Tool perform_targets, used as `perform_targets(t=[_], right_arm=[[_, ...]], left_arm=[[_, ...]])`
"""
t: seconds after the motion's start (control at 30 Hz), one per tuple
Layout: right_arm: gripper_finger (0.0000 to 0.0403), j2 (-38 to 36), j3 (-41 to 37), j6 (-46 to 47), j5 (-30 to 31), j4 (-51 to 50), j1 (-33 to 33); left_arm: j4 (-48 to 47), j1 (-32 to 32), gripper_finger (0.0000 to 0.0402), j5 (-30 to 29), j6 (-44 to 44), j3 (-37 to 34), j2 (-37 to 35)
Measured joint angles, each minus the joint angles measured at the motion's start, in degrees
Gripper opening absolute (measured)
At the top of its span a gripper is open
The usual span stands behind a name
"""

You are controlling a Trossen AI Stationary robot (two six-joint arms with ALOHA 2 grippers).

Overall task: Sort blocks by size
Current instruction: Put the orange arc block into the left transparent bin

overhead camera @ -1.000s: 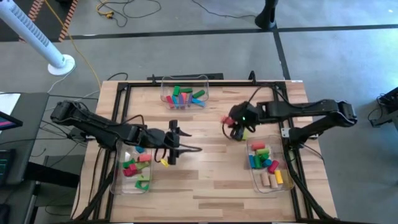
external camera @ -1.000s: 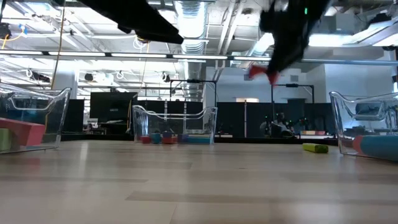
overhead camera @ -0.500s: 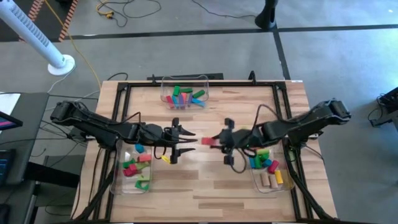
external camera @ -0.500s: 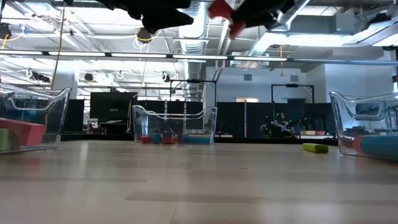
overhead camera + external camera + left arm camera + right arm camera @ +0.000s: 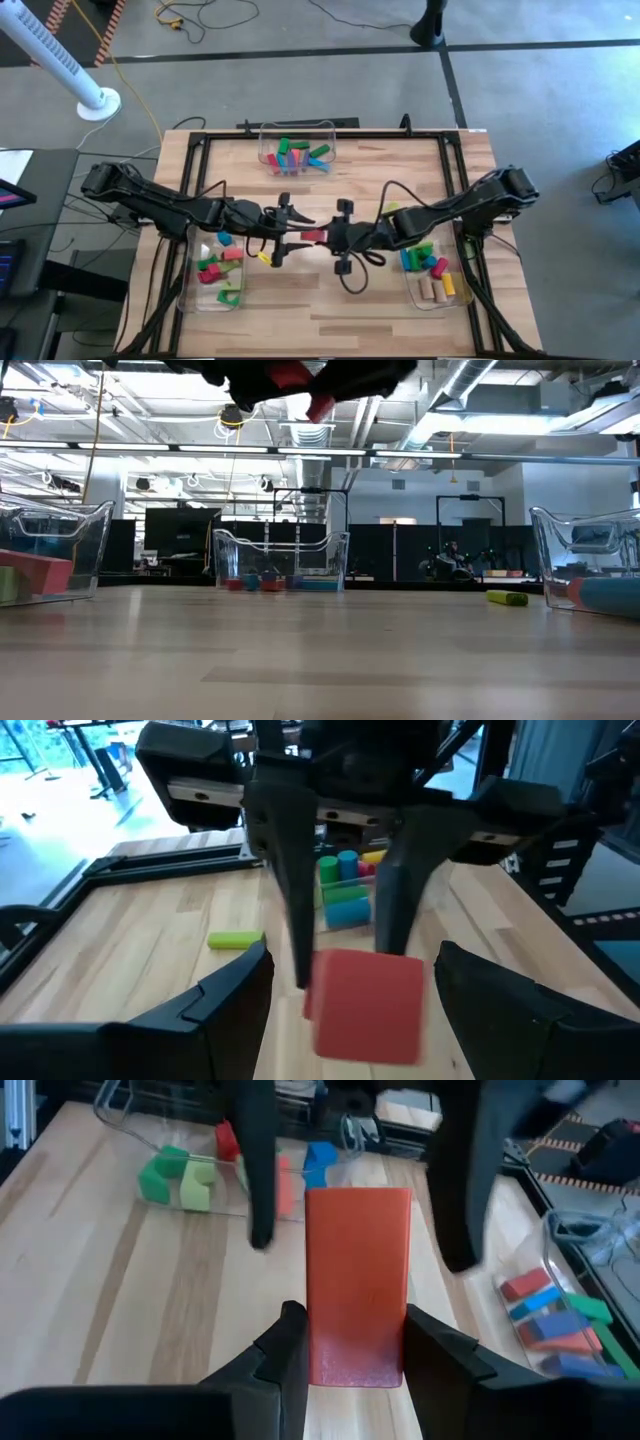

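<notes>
The red block (image 5: pixel 313 236) hangs above mid-table, pinched end-on by the right gripper (image 5: pixel 322 237) and offered between the spread fingers of the left gripper (image 5: pixel 290 234), apparently a handover toward the left bin (image 5: pixel 190 270) beside that arm.

Grey floor (image 5: pixel 300 90), exposed ceiling ducts (image 5: pixel 305 390)

A red block (image 5: pixel 357 1285) sits between dark end effector fingers (image 5: pixel 283 1355). The desk (image 5: pixel 330 290) is pale wood with a black frame. The clear bin (image 5: pixel 208 280) by the left arm holds red, green, blue and pink blocks. A yellow-green block (image 5: pixel 236 939) lies on the wood.
</notes>
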Motion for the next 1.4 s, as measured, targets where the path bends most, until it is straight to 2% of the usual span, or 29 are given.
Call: perform_targets(t=[0.23,0.63,0.93,1.03,1.27,1.4], right_arm=[[0.0156,1.6,2.0,-0.8,0.9,0.9,0.0],[0.0156,1.6,2.0,0.1,1.7,0.7,0.0],[0.0159,1.6,2.0,1.4,1.5,0.1,0.0],[0.0177,1.6,2.0,1.9,1.5,-0.3,-0.1],[0.0256,1.6,1.9,4.3,1.4,-4.5,0.0],[0.0277,1.6,1.9,4.4,1.5,-5.2,-0.1]], left_arm=[[-2.2,0.0,0.0254,-0.9,0.4,0.0,0.0],[-2.0,-1.2,0.0142,-4.3,3.7,0.0,0.0],[-2.3,-1.2,0.0133,-4.6,3.7,0.0,0.0],[-3.0,-1.2,0.0133,-5.0,3.9,0.0,0.0],[-8.8,-1.3,0.0132,-6.3,3.8,0.0,-2.0],[-13.1,-2.0,0.0132,-7.0,2.9,0.0,-4.7]])
